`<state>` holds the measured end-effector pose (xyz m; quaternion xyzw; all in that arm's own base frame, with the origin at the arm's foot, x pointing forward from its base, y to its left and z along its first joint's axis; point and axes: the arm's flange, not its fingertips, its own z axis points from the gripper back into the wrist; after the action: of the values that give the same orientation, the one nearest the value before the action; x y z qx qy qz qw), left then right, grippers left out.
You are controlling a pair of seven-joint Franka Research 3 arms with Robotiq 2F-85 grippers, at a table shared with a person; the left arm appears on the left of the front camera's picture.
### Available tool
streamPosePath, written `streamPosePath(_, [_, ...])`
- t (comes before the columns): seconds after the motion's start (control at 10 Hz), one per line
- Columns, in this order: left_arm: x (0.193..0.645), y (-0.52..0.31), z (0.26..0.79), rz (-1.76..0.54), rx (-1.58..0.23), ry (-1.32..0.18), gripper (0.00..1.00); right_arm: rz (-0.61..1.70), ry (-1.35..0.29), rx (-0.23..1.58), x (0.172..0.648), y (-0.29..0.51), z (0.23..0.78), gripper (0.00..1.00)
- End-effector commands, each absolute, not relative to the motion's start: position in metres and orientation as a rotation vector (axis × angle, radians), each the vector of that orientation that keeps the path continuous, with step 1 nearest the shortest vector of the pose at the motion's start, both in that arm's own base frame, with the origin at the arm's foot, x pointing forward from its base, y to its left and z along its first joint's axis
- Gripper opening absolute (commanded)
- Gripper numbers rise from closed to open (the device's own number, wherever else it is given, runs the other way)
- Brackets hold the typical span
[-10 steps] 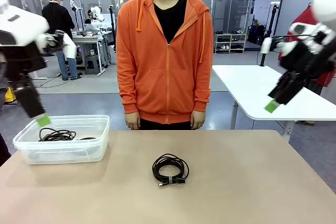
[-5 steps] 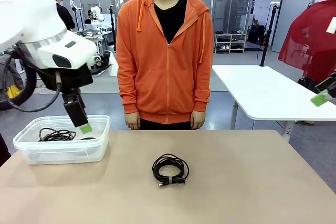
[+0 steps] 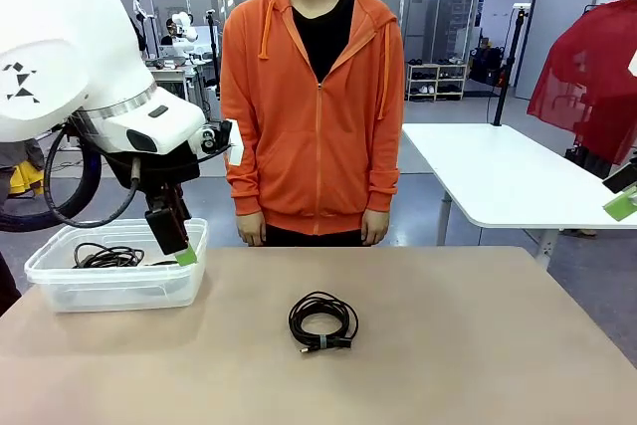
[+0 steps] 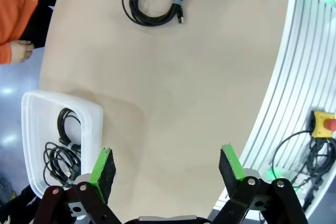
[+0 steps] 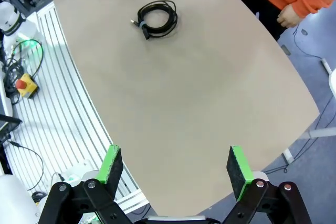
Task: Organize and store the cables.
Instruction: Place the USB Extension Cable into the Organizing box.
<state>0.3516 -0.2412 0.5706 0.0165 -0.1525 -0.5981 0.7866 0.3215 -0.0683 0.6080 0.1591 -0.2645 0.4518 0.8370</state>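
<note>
Our left gripper [image 4: 163, 167] has swung right to the bin's right end (jaws spread, empty), presumably toward the coil [image 3: 322, 320]; right gripper [image 5: 174, 171] equally spread.

A person in an orange hoodie [image 3: 314, 106] stands at the far edge of a tan table [image 3: 448, 345], arms at the sides. A clear plastic bin [image 3: 119, 286] sits on the table's left end. Behind, a white table [image 3: 498, 171] stands to the right, a red garment [image 3: 587, 77] hanging beyond it, and a workbench [image 3: 179, 72] at left.
</note>
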Motion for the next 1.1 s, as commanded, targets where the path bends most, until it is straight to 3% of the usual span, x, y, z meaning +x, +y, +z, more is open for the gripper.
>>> streamPosePath(0.0, [0.349, -0.243, 0.572, -1.301, 0.047, -0.324, 1.0, 0.948, -0.573, 0.335, 0.318, -0.069, 0.613, 1.0])
streamPosePath(0.5, [0.349, -0.244, 0.571, -1.296, 0.039, -0.328, 1.0, 0.948, -0.573, 0.335, 0.318, -0.069, 0.613, 1.0])
streamPosePath(1.0, [0.393, -0.34, 0.518, -1.588, 0.095, -0.321, 1.0, 0.948, -0.573, 0.335, 0.318, -0.069, 0.613, 1.0])
